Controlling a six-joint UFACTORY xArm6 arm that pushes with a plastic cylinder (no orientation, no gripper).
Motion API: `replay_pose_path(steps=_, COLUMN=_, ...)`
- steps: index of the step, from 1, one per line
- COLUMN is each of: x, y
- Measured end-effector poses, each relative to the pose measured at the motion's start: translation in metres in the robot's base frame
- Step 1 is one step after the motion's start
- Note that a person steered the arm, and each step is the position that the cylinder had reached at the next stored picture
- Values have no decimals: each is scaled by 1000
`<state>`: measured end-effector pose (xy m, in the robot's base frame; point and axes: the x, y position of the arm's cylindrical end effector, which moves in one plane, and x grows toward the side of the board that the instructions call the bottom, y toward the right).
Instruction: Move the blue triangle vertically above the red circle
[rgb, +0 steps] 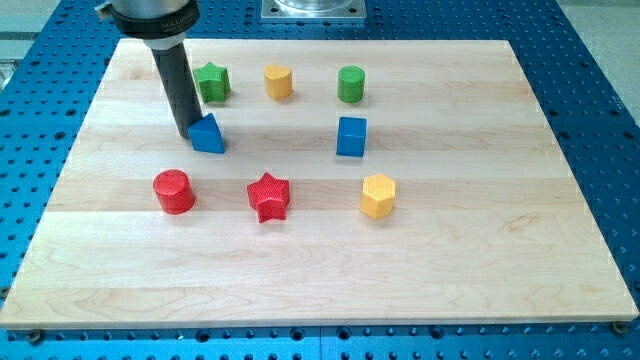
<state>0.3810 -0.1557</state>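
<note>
The blue triangle (208, 134) lies on the wooden board, in the upper left part of the view. The red circle (174, 191) stands below it and a little to its left. My tip (188, 133) is at the blue triangle's left edge, touching or almost touching it. The dark rod rises from there toward the view's top left.
A green star (212, 82), a yellow heart (278, 81) and a green cylinder (350, 84) stand in a row near the view's top. A blue cube (351, 136) is at centre right. A red star (269, 196) and a yellow hexagon (378, 195) stand right of the red circle.
</note>
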Motion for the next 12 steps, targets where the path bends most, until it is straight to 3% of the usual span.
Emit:
replay_pose_path(steps=3, x=-42, y=40)
replay_pose_path(steps=6, x=12, y=55)
replay_pose_path(steps=10, x=13, y=33)
replay_pose_path(steps=11, x=-36, y=35)
replay_pose_path(steps=12, x=-47, y=28)
